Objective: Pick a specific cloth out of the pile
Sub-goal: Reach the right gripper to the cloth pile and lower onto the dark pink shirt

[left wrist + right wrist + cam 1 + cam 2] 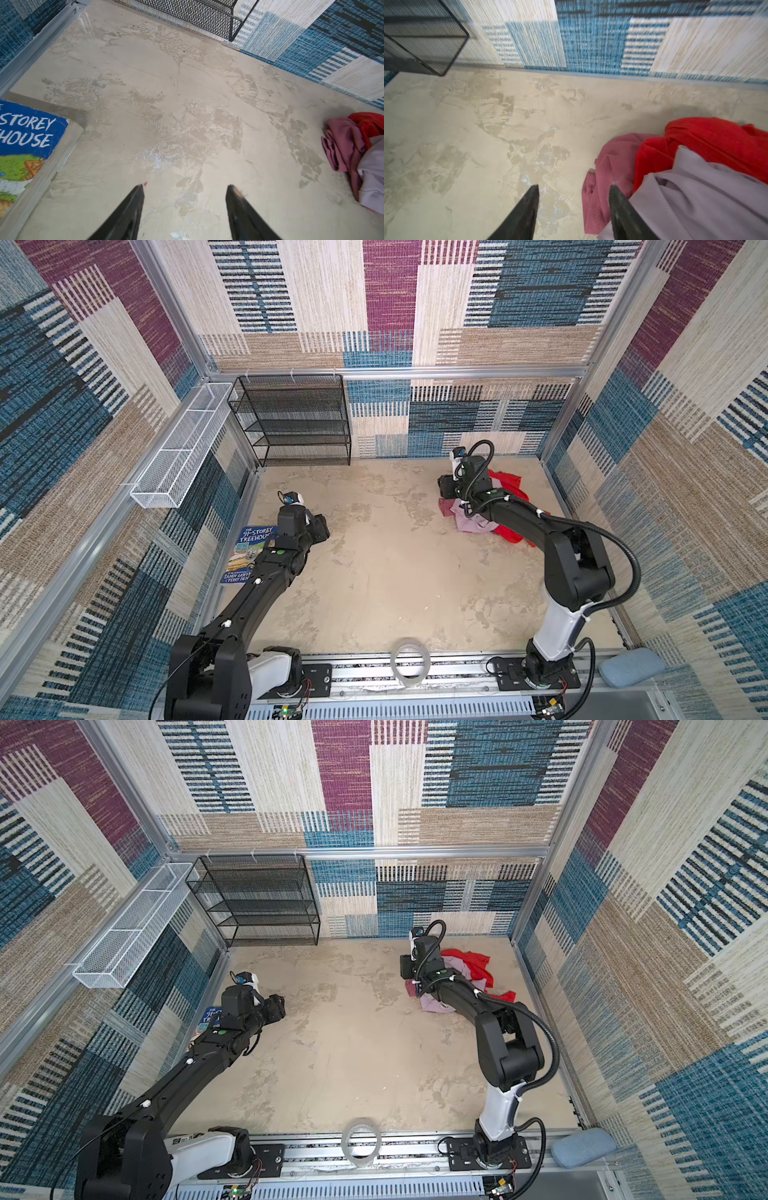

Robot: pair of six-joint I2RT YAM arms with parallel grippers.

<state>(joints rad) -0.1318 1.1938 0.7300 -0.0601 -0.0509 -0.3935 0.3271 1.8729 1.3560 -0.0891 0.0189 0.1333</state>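
Far left, the book [246, 556] lies flat on the desk [395, 572], and the left claw [187, 186] hovers beside it, fingers spread, nothing between them. Over on the right, the right claw [574, 186] hangs released at the pile [471, 522], gripping nothing, one finger at the edge of the pink cloth [612, 160]. That cloth sits on the pile's left flank against the red cloth [706, 141] and the lilac cloth [695, 197].

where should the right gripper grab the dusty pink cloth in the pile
I'd pinch the dusty pink cloth at its bunched fold lying bare on the table, coming from the open-table side. The red cloth and lilac cloth overlap its other side.
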